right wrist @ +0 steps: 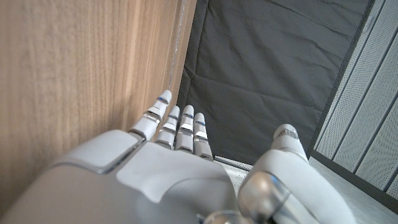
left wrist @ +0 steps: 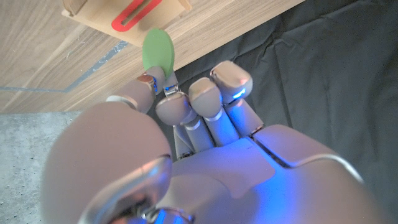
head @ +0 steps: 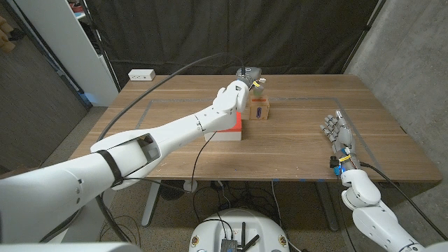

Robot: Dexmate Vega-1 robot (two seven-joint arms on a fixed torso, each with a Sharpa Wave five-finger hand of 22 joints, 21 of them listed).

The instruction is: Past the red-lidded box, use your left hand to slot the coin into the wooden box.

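My left hand point(head: 236, 94) reaches over the red-lidded box point(head: 227, 129) and pinches a green coin point(head: 257, 85) just above the wooden box point(head: 260, 108). In the left wrist view the green coin point(left wrist: 158, 50) sits between fingertips point(left wrist: 171, 106), a short gap from the red-rimmed slot point(left wrist: 132, 14) on the wooden box point(left wrist: 99, 15). My right hand point(head: 340, 137) stays at the right side of the table, fingers extended and together, holding nothing; its fingers point(right wrist: 177, 124) reach along the wood surface.
The dark shape near the table's far edge is my own left wrist, held in the air. A white power strip point(head: 141, 74) lies at the far left corner. Tape lines point(head: 308, 99) mark the tabletop. A black curtain hangs behind.
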